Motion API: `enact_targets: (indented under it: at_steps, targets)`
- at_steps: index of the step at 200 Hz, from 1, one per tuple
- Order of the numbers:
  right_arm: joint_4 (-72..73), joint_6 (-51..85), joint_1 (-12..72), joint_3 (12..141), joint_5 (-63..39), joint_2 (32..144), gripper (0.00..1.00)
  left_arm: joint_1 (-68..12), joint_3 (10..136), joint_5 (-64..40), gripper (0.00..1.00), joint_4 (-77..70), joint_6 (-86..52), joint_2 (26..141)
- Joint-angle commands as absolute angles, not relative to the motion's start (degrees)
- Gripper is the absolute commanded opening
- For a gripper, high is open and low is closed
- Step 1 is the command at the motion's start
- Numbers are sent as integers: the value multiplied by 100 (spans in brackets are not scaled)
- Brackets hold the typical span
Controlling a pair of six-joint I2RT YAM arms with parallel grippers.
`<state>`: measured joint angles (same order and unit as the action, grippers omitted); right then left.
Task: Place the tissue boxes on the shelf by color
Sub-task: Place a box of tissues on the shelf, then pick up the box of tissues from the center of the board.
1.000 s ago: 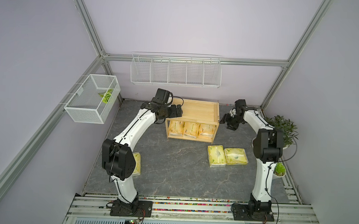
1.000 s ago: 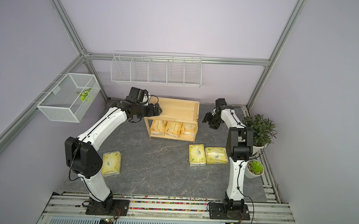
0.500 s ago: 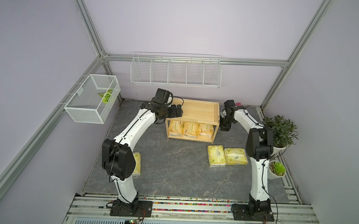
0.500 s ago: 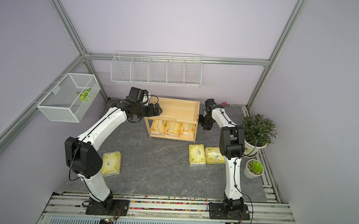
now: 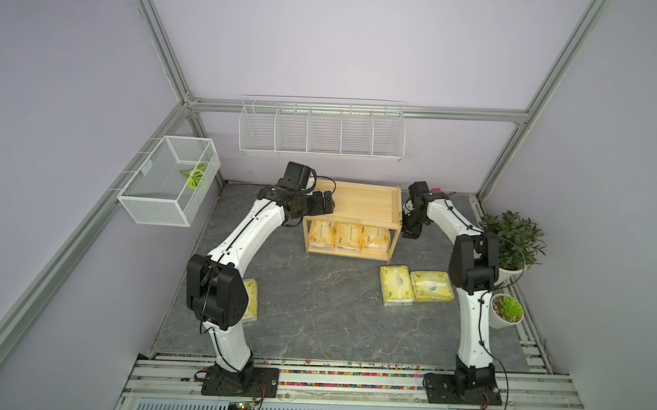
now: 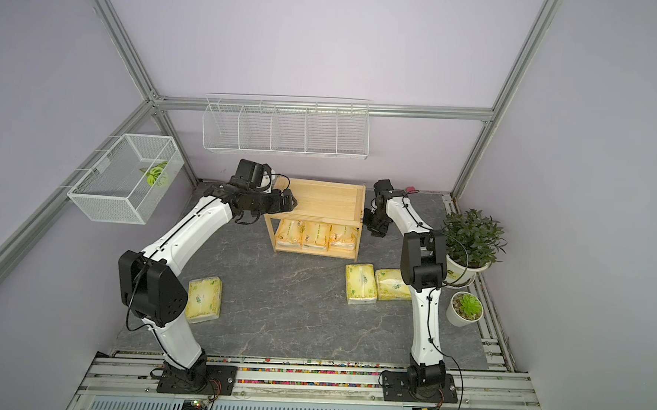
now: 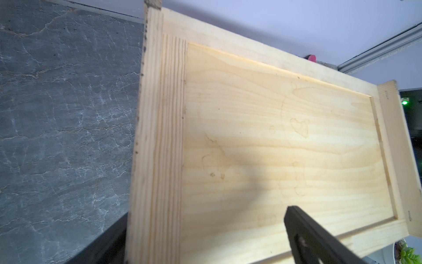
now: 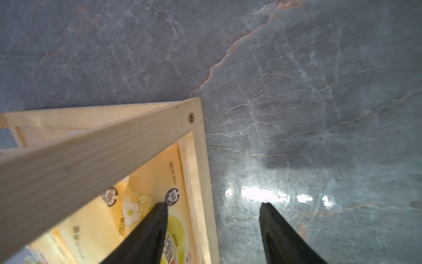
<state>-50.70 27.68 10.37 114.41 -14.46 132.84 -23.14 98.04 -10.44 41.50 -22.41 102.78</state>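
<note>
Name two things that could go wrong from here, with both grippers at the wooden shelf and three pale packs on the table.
1. The right gripper stands open astride the side rail of the shelf, one finger over an orange pack: a sideways move may shove the shelf or snag that pack.
2. The left gripper hangs open at the shelf's other rim; dropping could tip it.

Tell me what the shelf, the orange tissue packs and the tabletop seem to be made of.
Shelf: pale, bare-looking wood; grain lines, faint stains and a screw head show. Orange tissue packs: probably thin printed plastic wrap; glossy and creased. Tabletop: dark grey with pale veins and shiny glare; stone or a stone-print sheet, cannot tell.
</note>
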Motion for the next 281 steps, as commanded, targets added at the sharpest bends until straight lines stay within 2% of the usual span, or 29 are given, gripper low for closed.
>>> enact_targets:
  at_steps: [1, 45, 68, 101, 132, 161, 185, 211, 247, 281]
  targets:
    - [-4854, 2891, 949, 11080, -994, 12677, 70, -2319, 9780, -1027, 100, 3848, -2344, 10226]
    - [-4226, 3272, 682, 9763, -490, 11302, 71, -2292, 9806, -20, 100, 3551, -2507, 9788]
    - [-4149, 3326, 653, 9271, -384, 10658, 71, -2160, 9939, 172, 100, 3650, -2533, 9529]
    - [-3946, 3488, 772, 8242, -616, 9428, 71, -2119, 9535, 694, 100, 4137, -2728, 8821]
    - [-3885, 3522, 1576, 7398, -605, 8246, 71, -2082, 8247, 1072, 100, 4503, -3168, 7584]
    - [-3867, 3831, 3037, 7061, -240, 7686, 72, -1900, 6966, 1247, 100, 5144, -3787, 6456]
    - [-3568, 4090, 4377, 7002, 16, 7855, 74, -1605, 6170, 1325, 100, 5542, -4236, 5695]
    - [-3128, 4146, 5415, 7305, -69, 8762, 75, -817, 5703, 995, 100, 5631, -4377, 5306]
    - [-2579, 4053, 6168, 7871, -384, 9863, 76, 290, 5362, 526, 100, 5453, -4289, 5271]
    - [-2286, 3990, 6441, 8235, -730, 10435, 77, 1088, 5007, 351, 100, 5292, -4168, 5395]
